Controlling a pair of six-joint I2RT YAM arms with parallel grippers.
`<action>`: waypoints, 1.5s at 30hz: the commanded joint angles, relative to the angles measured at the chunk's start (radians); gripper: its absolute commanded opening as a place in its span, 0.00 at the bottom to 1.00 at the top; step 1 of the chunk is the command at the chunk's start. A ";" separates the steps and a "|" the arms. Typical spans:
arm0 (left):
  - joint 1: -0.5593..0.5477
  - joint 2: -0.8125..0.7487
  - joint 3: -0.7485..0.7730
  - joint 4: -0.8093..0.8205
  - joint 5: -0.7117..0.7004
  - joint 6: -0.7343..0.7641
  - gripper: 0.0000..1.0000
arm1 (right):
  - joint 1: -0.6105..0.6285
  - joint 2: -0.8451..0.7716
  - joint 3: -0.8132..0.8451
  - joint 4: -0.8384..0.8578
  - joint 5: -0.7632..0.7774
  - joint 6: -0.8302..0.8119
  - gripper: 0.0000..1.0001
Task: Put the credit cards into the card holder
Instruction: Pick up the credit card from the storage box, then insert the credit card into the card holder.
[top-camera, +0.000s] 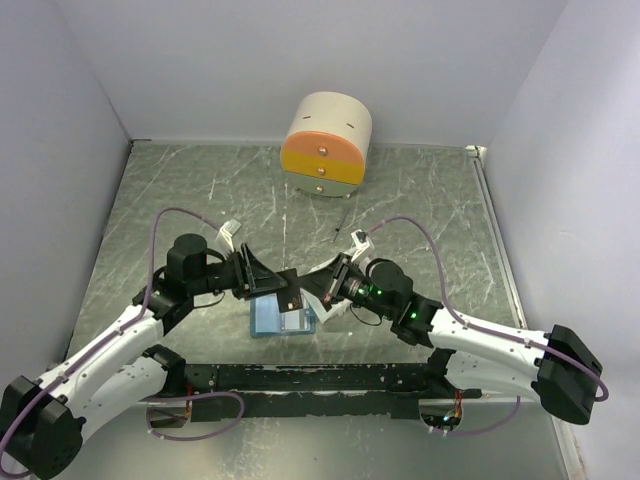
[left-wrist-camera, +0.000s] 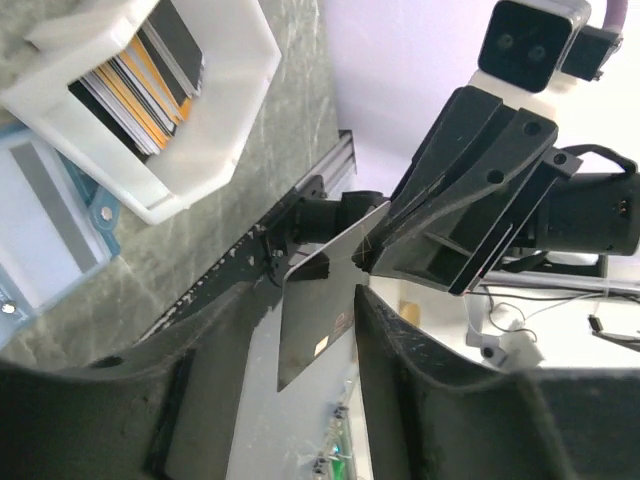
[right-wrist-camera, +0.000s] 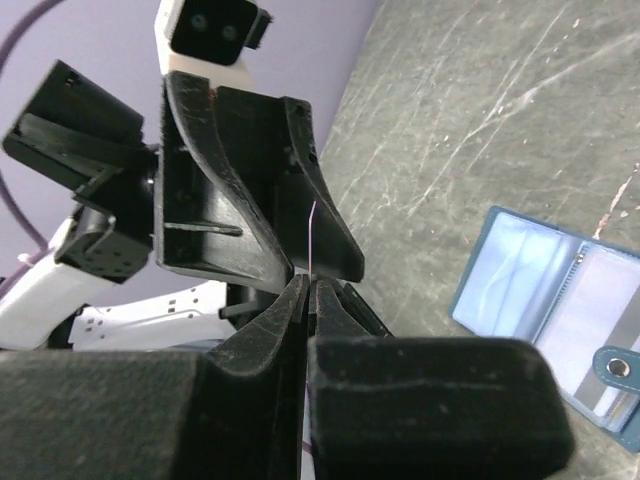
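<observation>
Pinching one corner of a dark brown credit card (left-wrist-camera: 318, 325), the right tool (right-wrist-camera: 306, 292) is clenched on it and holds it in the air above the table (top-camera: 200, 190). From that wrist the card shows only as a thin pale line rising from between the closed fingers. The left tool (top-camera: 281, 284) faces it, released, with a finger on either side of the card and a gap showing on both sides.

The light-blue card holder (top-camera: 268, 318) lies open on the table directly below the two tools, its clear inner pockets facing up. A white tray (left-wrist-camera: 250, 60) sits just beside it, holding the other credit cards (left-wrist-camera: 140, 85) stacked on edge.

The card looks light, stiff and slick. Held by a corner, it could probably swivel if it met resistance. A grip across one short end, faces flat against the pads, would likely steady it and leave the far edge free to enter a pocket. The holder seems soft and light, so it may slide or lift unless pinned.
</observation>
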 joint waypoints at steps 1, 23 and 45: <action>0.005 -0.017 -0.052 0.166 0.084 -0.103 0.47 | -0.004 0.005 -0.036 0.105 -0.010 0.040 0.00; 0.007 0.140 0.060 -0.350 -0.258 0.250 0.07 | -0.002 0.225 0.178 -0.539 0.145 -0.258 0.49; 0.048 0.423 -0.040 -0.034 -0.027 0.316 0.07 | -0.002 0.499 0.324 -0.577 0.156 -0.322 0.49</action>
